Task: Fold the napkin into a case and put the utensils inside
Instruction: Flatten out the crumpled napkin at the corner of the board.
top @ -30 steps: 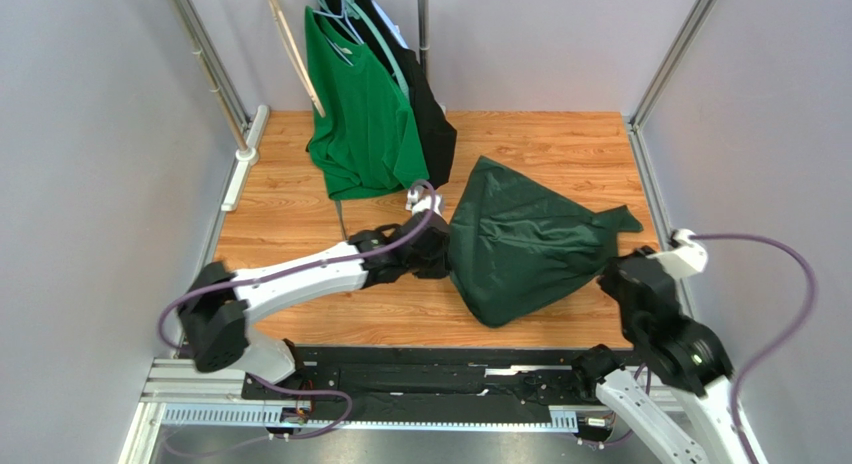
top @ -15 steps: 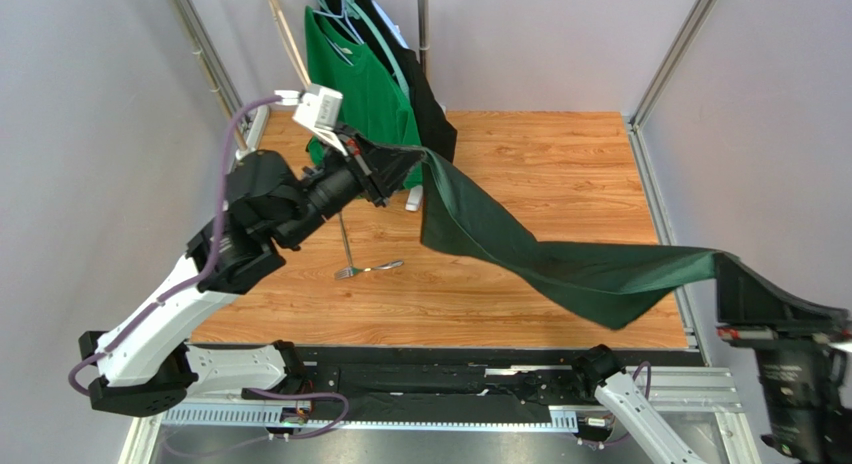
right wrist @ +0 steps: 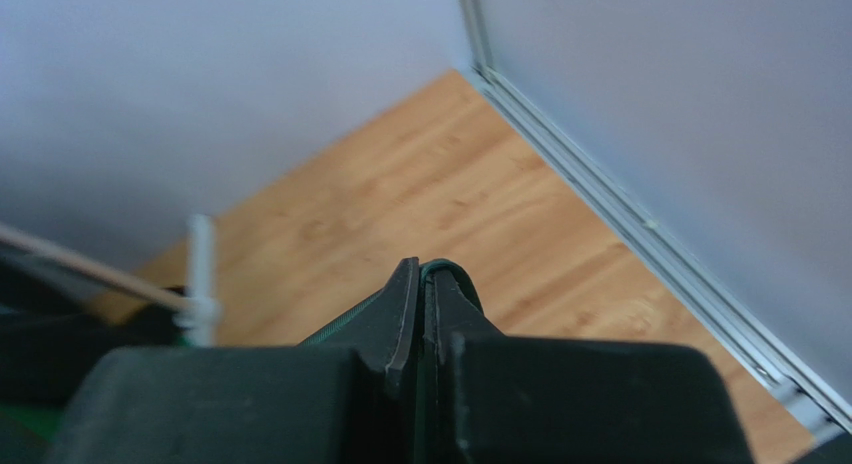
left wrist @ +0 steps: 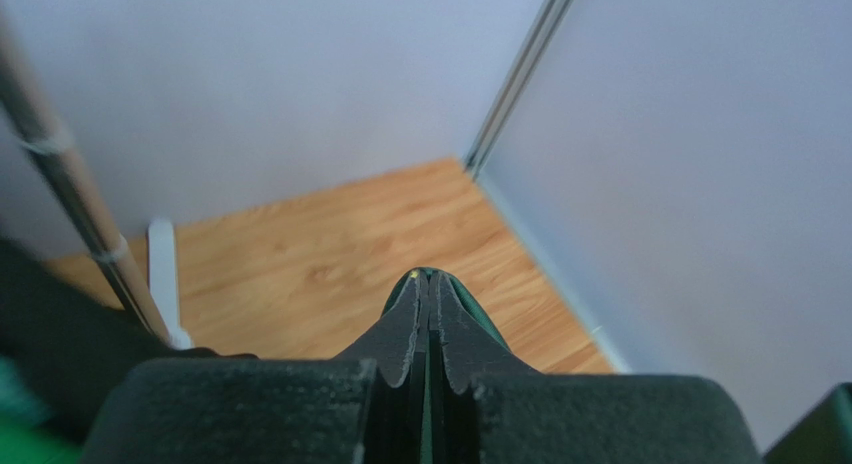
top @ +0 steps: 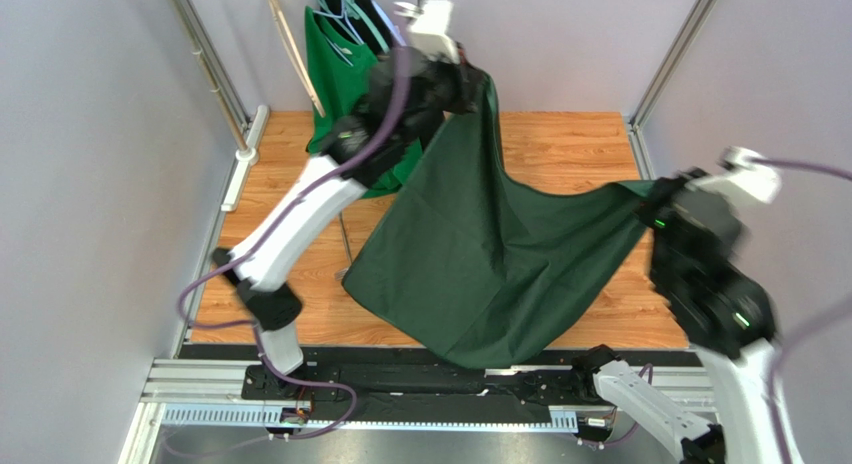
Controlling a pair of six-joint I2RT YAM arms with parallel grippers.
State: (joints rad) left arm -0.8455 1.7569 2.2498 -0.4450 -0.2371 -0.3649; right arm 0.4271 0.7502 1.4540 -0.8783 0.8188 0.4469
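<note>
The napkin, a large dark green cloth, hangs spread out above the table. My left gripper is high at the back and shut on the cloth's top corner. In the left wrist view a green fold shows between the closed fingertips of the left gripper. My right gripper is at the right, shut on another corner. The right wrist view shows a green edge wrapped over the pinched tips of the right gripper. The fork is almost entirely hidden under the cloth. A small silvery end peeks out at the cloth's left edge.
A brighter green T-shirt hangs on a rack at the back left, partly behind my left arm. A utensil's thin handle lies by the cloth's left edge. Wooden tabletop shows at the back right. Walls and metal posts enclose both sides.
The napkin went from bunched on the table to lifted and spread. My left gripper swung up to the back centre with its corner; my right rose and moved toward the back holding its corner. The fork got covered.
</note>
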